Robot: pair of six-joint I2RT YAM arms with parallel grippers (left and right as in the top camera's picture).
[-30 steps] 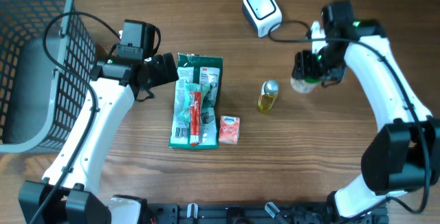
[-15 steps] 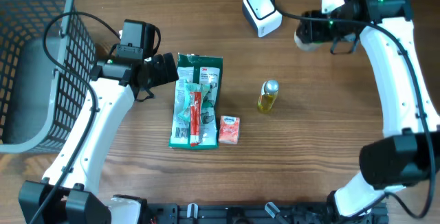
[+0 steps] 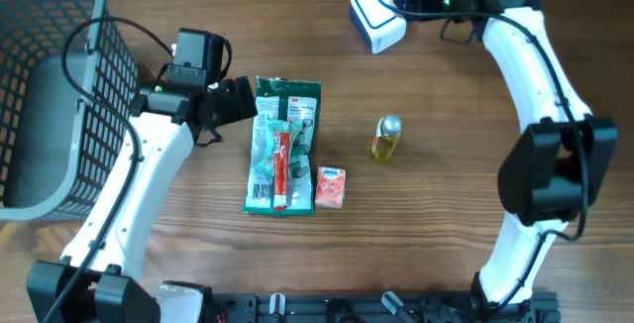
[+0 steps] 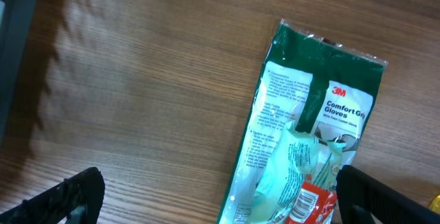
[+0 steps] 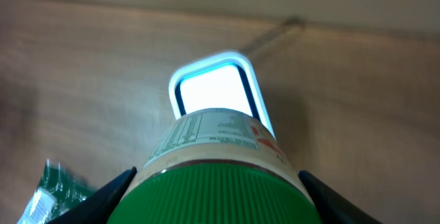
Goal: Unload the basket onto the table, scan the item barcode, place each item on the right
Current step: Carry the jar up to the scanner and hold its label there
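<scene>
Gripping green-lidded jar (image 5: 218,152) in right gripper (image 5: 218,202), jaws clamped on its sides, up beside scanner (image 5: 214,90). Pointing label end at the lit window, presumably to put barcode in its line of sight. Can't find barcode itself, only a blurred printed panel. Can hardly make out jar from overhead, hidden under the arm. Hovering left gripper (image 3: 241,98) over gloves pack (image 4: 309,128), jaws spread wide and empty, likely just idle away from scan. Showing only finger ends at bottom of left wrist view.

Basket (image 3: 99,95) left (tall), packets (image 3: 282,150) centre — foreground free
</scene>
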